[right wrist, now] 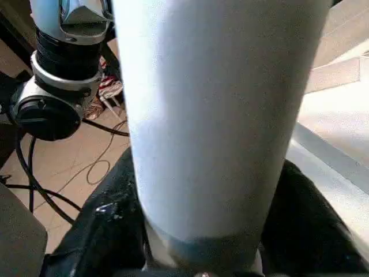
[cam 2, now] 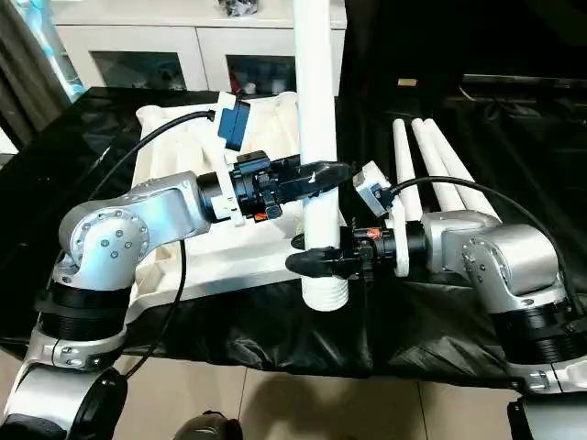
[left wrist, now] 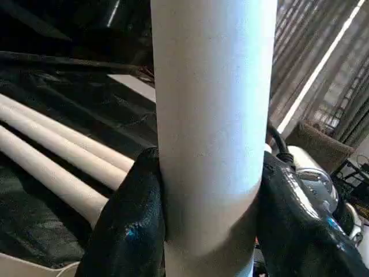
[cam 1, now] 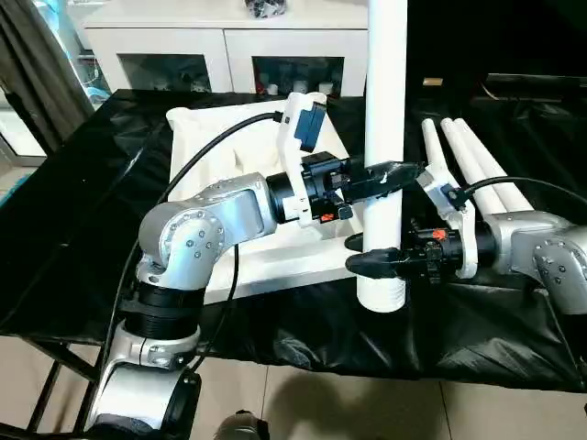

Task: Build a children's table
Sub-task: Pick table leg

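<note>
Left eye: long white tubular plastic leg [cam 1: 385,137] stands upright, ribbed end down at the near edge of the white ribbed plastic tabletop [cam 1: 229,156]. Left claw [cam 1: 390,176] reaches level from the left, grasping it.

Right eye: right claw [cam 2: 312,258] level, lower, fingers either side of the leg.

Left wrist: black fingers [left wrist: 130,231] press both sides.

Right wrist: fingers flank the leg; grip uncertain.

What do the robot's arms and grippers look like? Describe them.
Both forearms are rounded silver metal shells with small screws, ending in black wrist sections. Each carries a white bracket with a black cable. The left gripper and right gripper have glossy black fingers; small red marks sit at the wrists.
</note>
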